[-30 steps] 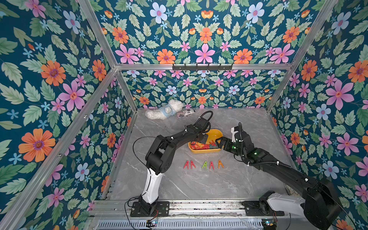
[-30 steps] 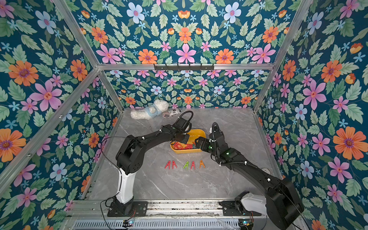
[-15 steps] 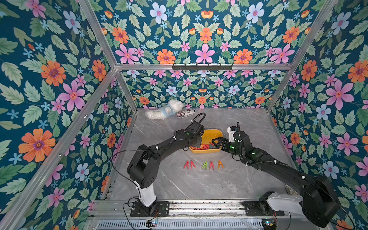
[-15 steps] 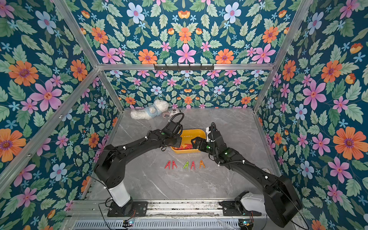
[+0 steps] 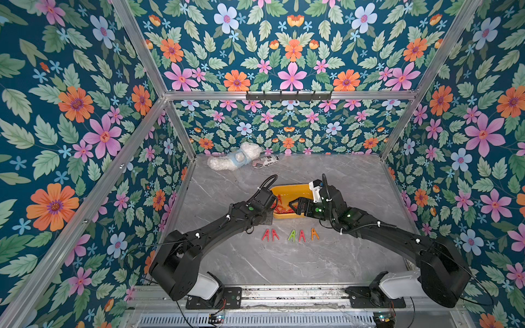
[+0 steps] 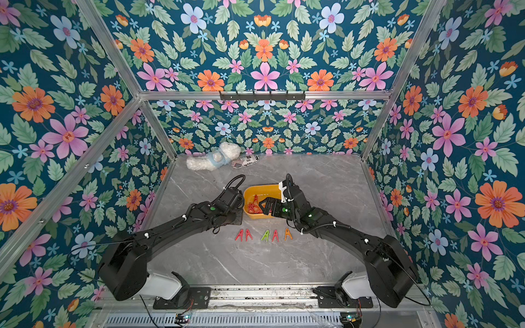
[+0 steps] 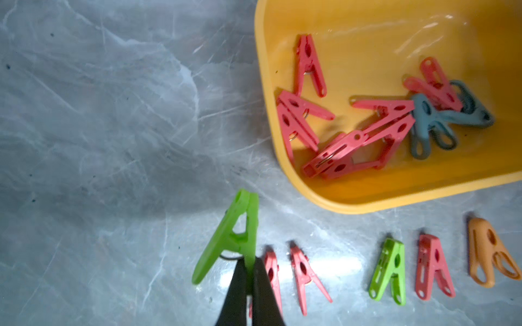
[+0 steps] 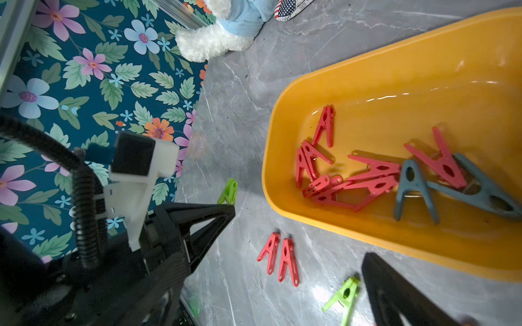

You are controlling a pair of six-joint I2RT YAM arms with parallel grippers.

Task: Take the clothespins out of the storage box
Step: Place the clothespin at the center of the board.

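Clothespins were what I was moving, and one green clothespin hung clamped in my left gripper, the jaws pinched tight on a single leg near the spring. It was clear of the storage box, above the marble table and just beside the red pin ending the laid-out row on that arm's side. Five pins lay in that row, in front of the box. Whether the held pin's tips touched the table I could not tell.

I judged this to be the set-down. With only one leg held, the pin looked free to swing, so I wanted a slow, straight descent until it rested flat. Only then would I part the jaws, and rise straight up so the neighbouring red pins were not dragged. A small gap from the row seemed wise.

My right gripper stood spread wide and empty over the box, near the red and grey pile left inside. I would hold it there until the left arm cleared.
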